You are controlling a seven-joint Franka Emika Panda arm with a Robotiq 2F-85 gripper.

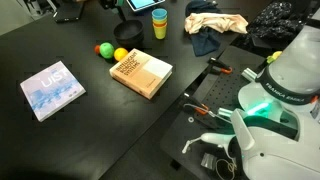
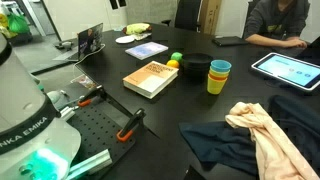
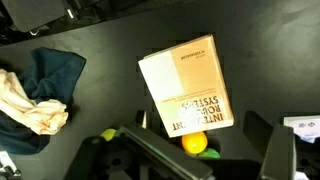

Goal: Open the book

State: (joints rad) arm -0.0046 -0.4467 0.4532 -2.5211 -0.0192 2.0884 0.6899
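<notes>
The book is thick, with a brown-orange cover and dark lettering. It lies closed and flat on the black table in both exterior views. In the wrist view the book lies below the camera, with its lettering toward the jaws. My gripper shows as two dark fingers at the bottom edge of the wrist view. The fingers are spread wide apart, empty, and well clear of the book. The gripper itself just shows at the top edge of both exterior views.
A yellow ball and a green ball lie beside the book. A light-blue book, stacked cups, a black bowl, heaped clothes, orange-handled clamps and a tablet are also on the table.
</notes>
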